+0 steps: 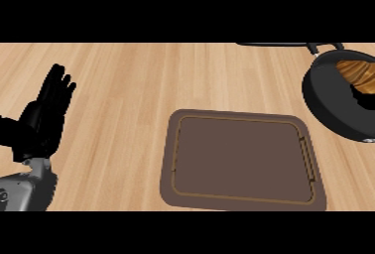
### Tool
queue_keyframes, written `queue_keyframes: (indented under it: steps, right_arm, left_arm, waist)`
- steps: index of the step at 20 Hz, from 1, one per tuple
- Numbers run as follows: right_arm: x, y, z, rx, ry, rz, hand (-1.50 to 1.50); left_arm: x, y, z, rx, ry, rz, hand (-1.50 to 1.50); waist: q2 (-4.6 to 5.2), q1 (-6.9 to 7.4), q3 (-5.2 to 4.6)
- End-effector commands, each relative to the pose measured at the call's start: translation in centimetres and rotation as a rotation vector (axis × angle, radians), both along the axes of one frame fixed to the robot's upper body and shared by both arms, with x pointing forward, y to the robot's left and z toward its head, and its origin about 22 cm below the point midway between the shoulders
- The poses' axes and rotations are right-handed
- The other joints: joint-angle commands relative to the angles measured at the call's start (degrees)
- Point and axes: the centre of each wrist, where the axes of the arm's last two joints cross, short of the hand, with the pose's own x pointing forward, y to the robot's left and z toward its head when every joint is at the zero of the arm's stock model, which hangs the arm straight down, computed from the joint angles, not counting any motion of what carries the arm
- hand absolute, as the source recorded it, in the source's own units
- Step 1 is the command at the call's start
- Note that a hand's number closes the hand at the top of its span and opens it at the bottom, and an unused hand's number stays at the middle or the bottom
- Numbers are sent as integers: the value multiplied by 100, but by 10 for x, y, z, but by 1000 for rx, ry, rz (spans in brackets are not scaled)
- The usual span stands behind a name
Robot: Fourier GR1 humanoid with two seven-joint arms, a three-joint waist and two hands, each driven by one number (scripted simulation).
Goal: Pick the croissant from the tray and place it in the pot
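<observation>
**Croissant in the right hand over the pot at two o'clock, left robot hand open at nine**

Croissant [356, 72] is held by the right hand above the black pot [326, 94], golden-brown and ridged. It hangs over the pot and is partly cut off by the right edge of the view. The pot stands on the light wooden table [147, 79] at about two o'clock from the middle of the view. Only part of its round dark wall shows. A thin dark handle [275, 44] runs from the pot's upper rim toward nine o'clock.

The brown tray [170, 163] lies flat on the table at about five o'clock, a rounded rectangle with a raised lip and a darker inner panel. From the tray, the pot is at two o'clock, near the tray's far right corner and not touching it.

The left robot hand [45, 116] shows at nine o'clock on its grey forearm. It is open, with straight fingers pointing toward twelve o'clock. It holds nothing and is well apart from both tray and pot.

The right robot hand [364, 97] appears only as a black sliver at three o'clock, holding the croissant above the pot. How far it is open or closed cannot be told.
</observation>
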Motion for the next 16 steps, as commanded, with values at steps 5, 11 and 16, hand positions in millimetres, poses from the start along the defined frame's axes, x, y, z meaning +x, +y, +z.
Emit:
queue_keyframes:
  steps: [5,11,16]
  right_arm:
    - [44,-31,-39,-43,88,-26,150]
    - [51,-45,-60,211,219,-3,-150]
    - [49,-50,-74,383,212,157,-150]
  left_arm:
    - [11,0,5,-1,6,0,0]
    - [17,-13,-4,2,-16,2,0]
    - [7,-6,-3,-5,-3,-2,0]
  waist:
    - [-9,-19,1]
    - [45,53,11]
    - [21,73,15]
